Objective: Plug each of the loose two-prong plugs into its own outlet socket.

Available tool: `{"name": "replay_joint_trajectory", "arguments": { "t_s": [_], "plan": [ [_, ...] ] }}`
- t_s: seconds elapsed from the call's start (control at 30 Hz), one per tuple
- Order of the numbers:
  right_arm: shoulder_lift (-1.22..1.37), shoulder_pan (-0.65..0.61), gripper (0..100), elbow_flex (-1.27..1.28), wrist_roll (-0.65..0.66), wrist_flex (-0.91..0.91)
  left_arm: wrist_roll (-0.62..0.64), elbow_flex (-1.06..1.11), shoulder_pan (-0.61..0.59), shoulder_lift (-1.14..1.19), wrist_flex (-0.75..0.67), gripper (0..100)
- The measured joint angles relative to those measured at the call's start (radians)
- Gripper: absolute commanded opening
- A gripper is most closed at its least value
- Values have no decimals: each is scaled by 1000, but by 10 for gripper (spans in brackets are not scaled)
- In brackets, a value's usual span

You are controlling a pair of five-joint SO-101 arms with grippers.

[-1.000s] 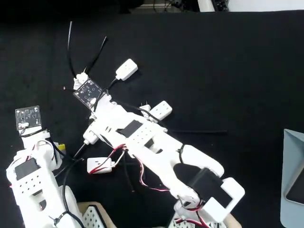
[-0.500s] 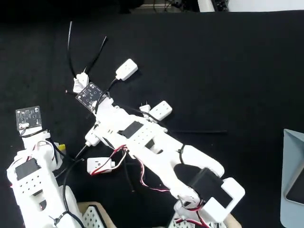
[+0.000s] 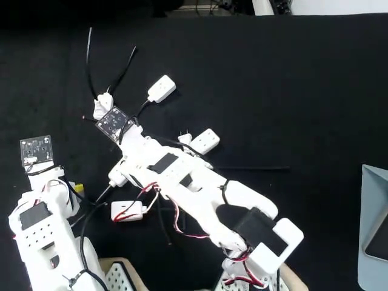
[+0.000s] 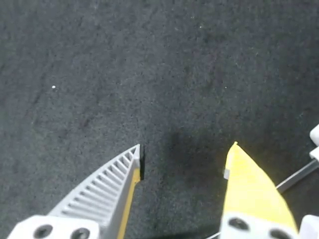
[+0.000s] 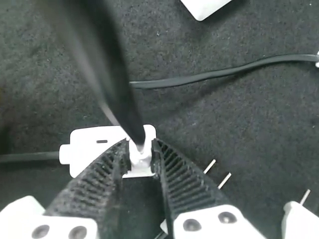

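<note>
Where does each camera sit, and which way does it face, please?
High view: fixed above the table, looking down; the left arm and, stretched to a plug, the right arm show.
Left wrist view: on the left wrist, facing down at the table past the open left gripper.
Right wrist view: on the right wrist, facing along the right gripper, shut on the plug.
Shared: high and right wrist views both show a loose plug.

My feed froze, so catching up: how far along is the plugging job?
Done: one plug is seated in the far-left socket. In hand: the right gripper is shut on a white plug at a socket; whether it is in, I cannot tell. Remaining: another plug lies loose, prongs bare, beside another socket. The left gripper is open over bare cloth.
</note>
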Motion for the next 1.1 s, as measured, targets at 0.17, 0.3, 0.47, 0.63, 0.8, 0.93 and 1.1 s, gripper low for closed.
{"name": "replay_joint_trajectory", "arguments": {
  "t_s": [0.17, 0.3, 0.47, 0.63, 0.8, 0.93, 1.1],
  "plan": [
    [8, 0, 12, -21, 0, 31, 0, 12, 0, 0, 0, 270],
    [8, 0, 12, -21, 0, 35, 0, 12, 9, 0, 0, 270],
    [6, 0, 12, -21, 0, 35, 0, 12, 12, 0, -6, 270],
    [-60, 8, 12, 2, 2, 51, 0, 12, 14, 0, -6, 270],
    [-172, 89, 12, 3, 3, 52, 0, 12, 14, 0, -6, 270],
    [-227, 169, 13, 3, 3, 52, 0, 12, 14, 0, -9, 270],
    [-235, 290, 15, -43, -98, 52, 0, 12, 14, 0, -20, 270]
  ]
}}
